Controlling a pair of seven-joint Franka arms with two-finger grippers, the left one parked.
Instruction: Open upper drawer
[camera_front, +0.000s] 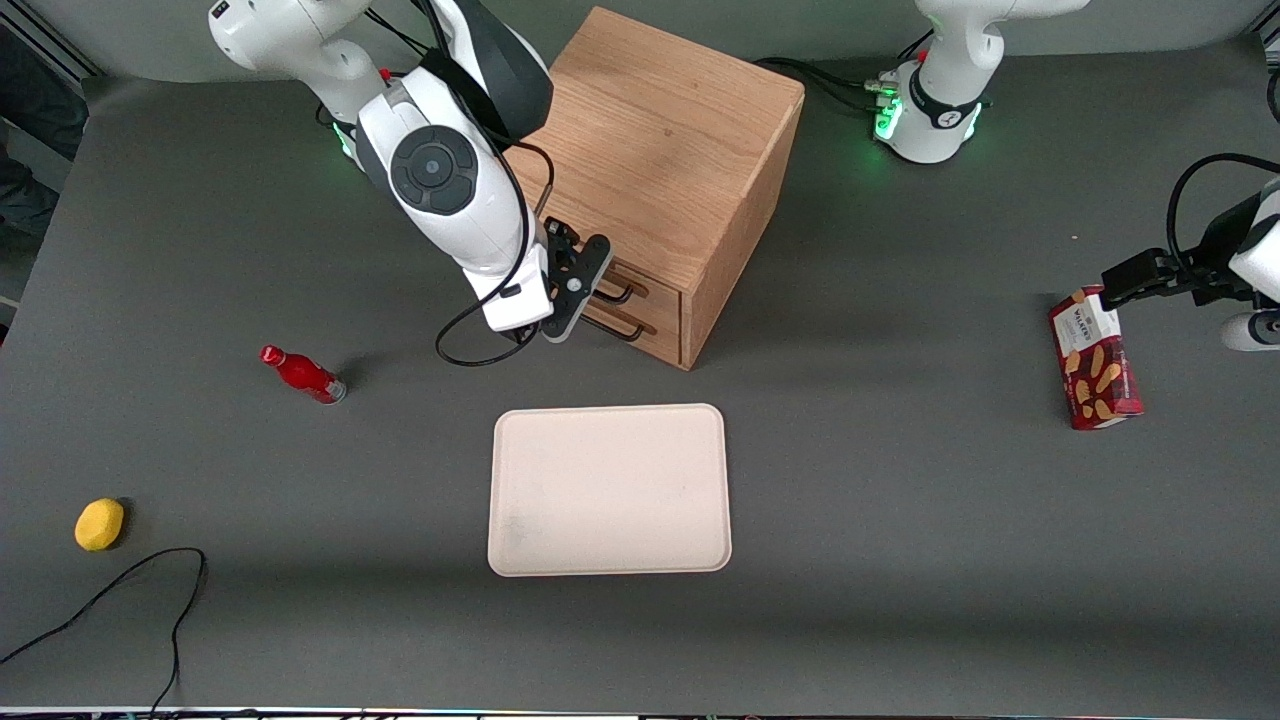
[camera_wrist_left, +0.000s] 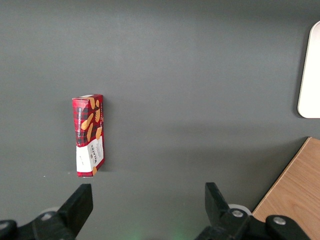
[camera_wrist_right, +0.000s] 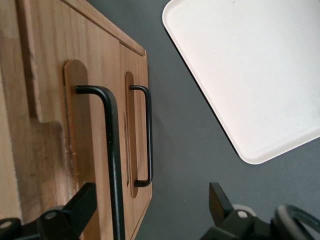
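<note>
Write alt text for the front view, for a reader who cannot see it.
The working arm's pincer sits at the upper drawer of an oak cabinet, fingers open by its black handle. A cream tray lies nearer the camera; a red bottle and lemon lie toward the working arm's end.

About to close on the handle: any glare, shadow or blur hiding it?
Right wrist view: upper drawer handle sharp, no glare, between the open claw fingers. Front view: even light, arm hides part of the drawer front.
</note>
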